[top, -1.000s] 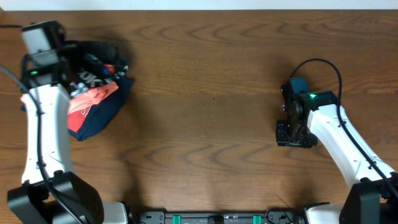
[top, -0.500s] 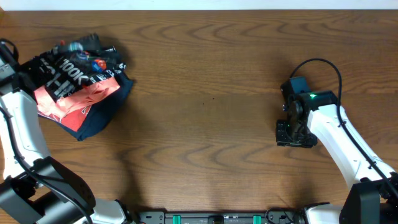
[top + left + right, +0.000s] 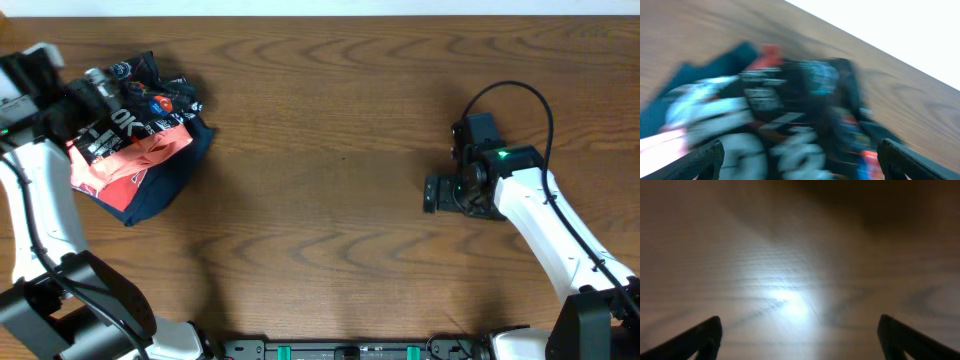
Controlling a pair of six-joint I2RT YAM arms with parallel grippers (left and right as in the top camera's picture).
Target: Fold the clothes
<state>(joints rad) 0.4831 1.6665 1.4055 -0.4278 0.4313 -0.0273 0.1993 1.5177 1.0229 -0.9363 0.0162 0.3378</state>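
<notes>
The clothes, a crumpled black jersey (image 3: 143, 100) with white lettering and small coloured logos, lie on top of a pile at the table's far left. My left gripper (image 3: 97, 103) is at the jersey's left edge, pointing right. In the blurred left wrist view the jersey (image 3: 790, 105) fills much of the frame, and the left gripper (image 3: 800, 167) is open wide with the cloth lying under the gap. My right gripper (image 3: 436, 193) is open over bare wood at the right, pointing down. Nothing lies between the jaws of the right gripper (image 3: 800, 340).
Under the jersey lie a salmon-pink garment (image 3: 135, 160) and a navy one (image 3: 168, 172). The wooden table (image 3: 320, 200) stretches between the two arms. A black cable (image 3: 520, 100) loops above the right wrist.
The left gripper has opened and is still at the pile's left side. The jersey now rests on the pile. The right gripper opened wider and still points down.
</notes>
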